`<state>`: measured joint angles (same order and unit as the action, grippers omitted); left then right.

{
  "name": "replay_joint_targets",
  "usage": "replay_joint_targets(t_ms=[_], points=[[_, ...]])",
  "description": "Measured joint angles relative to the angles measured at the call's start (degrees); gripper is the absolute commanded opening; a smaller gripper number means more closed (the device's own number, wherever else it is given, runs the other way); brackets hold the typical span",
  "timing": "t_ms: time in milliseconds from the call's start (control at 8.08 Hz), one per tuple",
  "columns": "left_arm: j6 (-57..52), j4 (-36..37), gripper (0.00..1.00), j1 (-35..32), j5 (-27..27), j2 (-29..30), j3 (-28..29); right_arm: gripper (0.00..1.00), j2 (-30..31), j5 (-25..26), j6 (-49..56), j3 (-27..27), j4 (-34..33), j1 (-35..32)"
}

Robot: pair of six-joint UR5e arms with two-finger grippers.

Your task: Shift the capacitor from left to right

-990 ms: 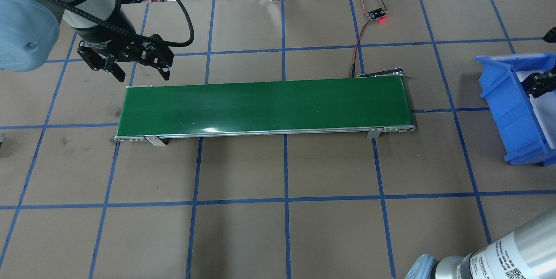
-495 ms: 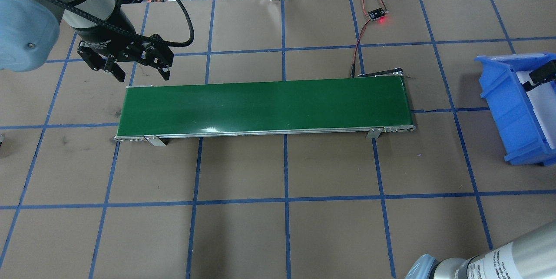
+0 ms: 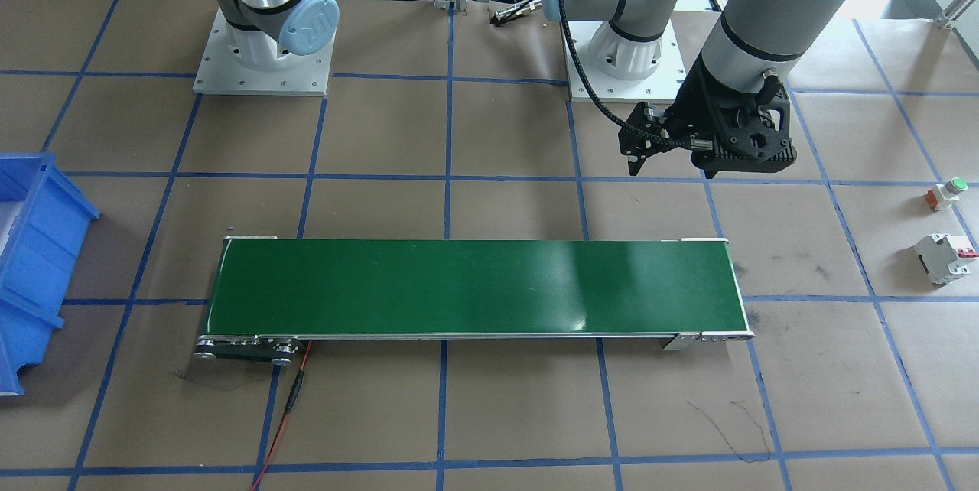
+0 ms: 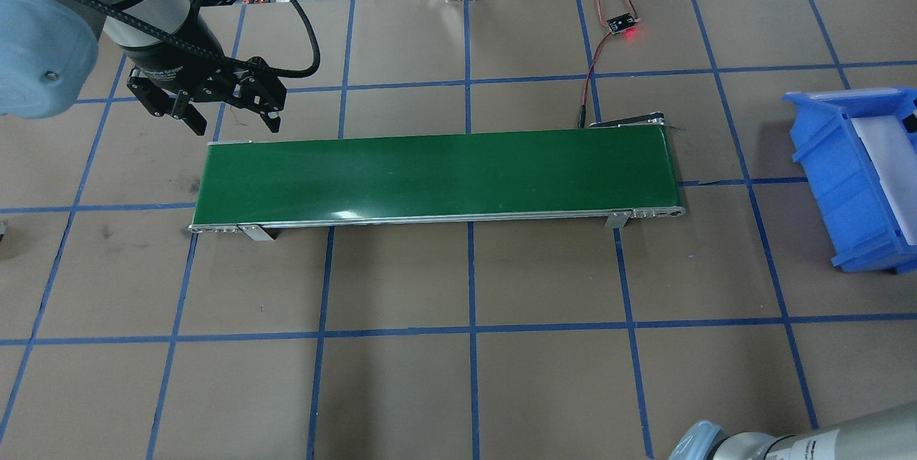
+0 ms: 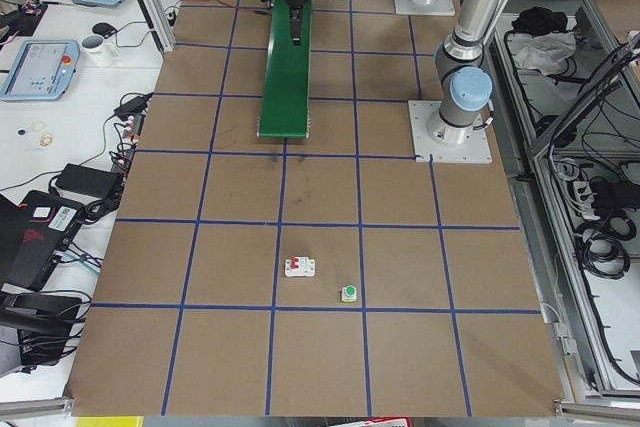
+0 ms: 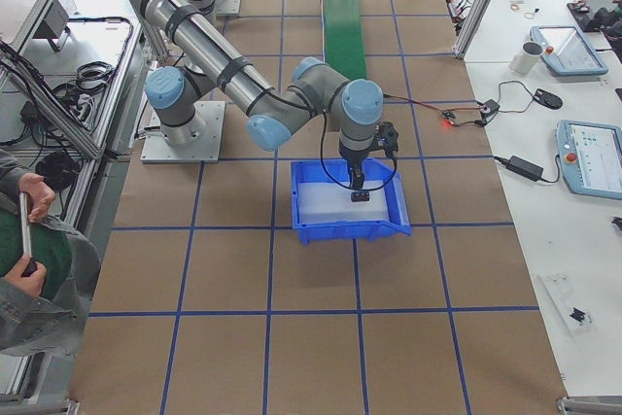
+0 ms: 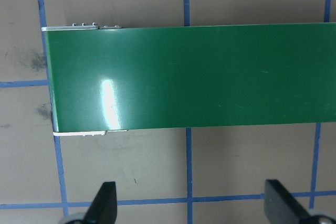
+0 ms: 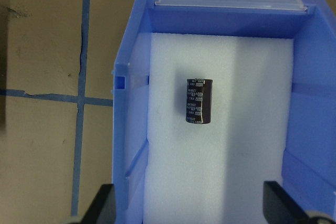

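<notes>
The capacitor (image 8: 198, 100), a stubby black cylinder with pale markings, lies on its side on the white foam inside the blue bin (image 8: 134, 129). It also shows in the exterior right view (image 6: 361, 197). My right gripper (image 8: 191, 208) is open and empty, above the bin and apart from the capacitor; it also shows in the exterior right view (image 6: 357, 177). My left gripper (image 4: 235, 125) is open and empty, hovering by the far side of the left end of the green conveyor belt (image 4: 437, 173); the left wrist view (image 7: 191, 203) shows its spread fingertips.
The bin (image 4: 838, 180) stands past the belt's right end. A white breaker (image 3: 944, 258) and a green-capped push button (image 3: 948, 191) sit on the table on my left. A small board with a red light (image 4: 622, 24) and its wires lie behind the belt.
My right gripper has drawn back from inside the bin toward the right edge of the overhead view. The left arm has not moved.
</notes>
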<state>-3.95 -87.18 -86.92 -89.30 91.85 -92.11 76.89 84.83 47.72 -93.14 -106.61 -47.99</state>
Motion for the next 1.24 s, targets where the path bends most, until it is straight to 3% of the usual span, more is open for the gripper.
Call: replay_joint_targets(t_ms=[495,1238], points=[[0.0,0.1,1.0,0.0,0.0,0.0,0.0,1.0,5.4,0.5,-7.3,3.2,9.6,-4.7],[0.0,0.2,1.0,0.0,0.1,0.0,0.0,1.0,8.6,2.2,-30.0,4.8,11.6,-26.6]])
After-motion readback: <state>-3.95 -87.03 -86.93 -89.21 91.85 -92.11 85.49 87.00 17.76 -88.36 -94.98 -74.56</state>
